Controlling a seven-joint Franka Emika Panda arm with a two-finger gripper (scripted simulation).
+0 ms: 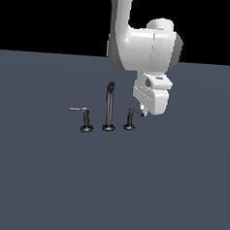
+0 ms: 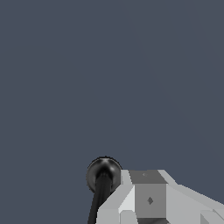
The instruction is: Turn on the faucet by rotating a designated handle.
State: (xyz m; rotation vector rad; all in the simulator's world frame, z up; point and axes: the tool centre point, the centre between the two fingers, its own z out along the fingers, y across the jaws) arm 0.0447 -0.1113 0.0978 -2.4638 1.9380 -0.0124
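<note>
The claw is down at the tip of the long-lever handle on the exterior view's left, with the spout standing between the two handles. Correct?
Not quite. In the exterior view the claw is at the short-lever handle on that view's right; the long-lever handle stands untouched. The spout does stand between them.

Open floor (image 1: 170, 189) surrounds the faucet; the tall spout (image 1: 108, 107) and bigger handle (image 1: 83, 117) stand just beside the small handle (image 1: 131, 119).

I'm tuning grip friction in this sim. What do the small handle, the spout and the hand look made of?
The handle looks like dark metal: blackish post and base, with an equally dark lever. The spout has the same dark look with a faint sheen, so probably polished metal. The hand is matte white and grey, like painted plastic or metal; a render leaves that open.
</note>
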